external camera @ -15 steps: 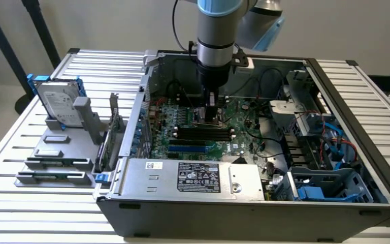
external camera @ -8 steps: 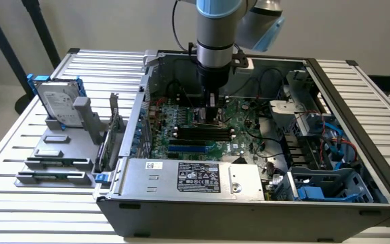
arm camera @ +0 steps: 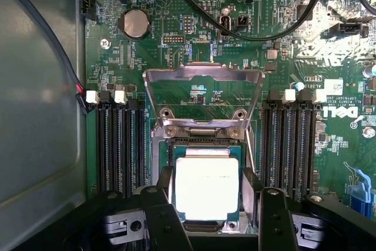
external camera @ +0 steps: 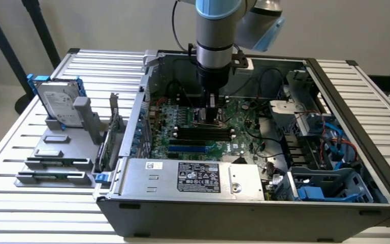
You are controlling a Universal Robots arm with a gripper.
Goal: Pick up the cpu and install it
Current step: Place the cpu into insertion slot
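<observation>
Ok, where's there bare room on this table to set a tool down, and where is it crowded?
Bare slats on the table in front of the grey parts holder, and at the exterior view's right of the computer case. Crowded: inside the case, where the gripper hangs over the cpu.

Your layout, by the socket (arm camera: 202,143): cpu (arm camera: 207,187) on it, gripper (arm camera: 208,191) clasping the cpu from above; memory slots (arm camera: 120,145) flanking it both sides; hard drive (external camera: 58,104) outside the case (external camera: 249,216), toward the exterior view's left.
</observation>
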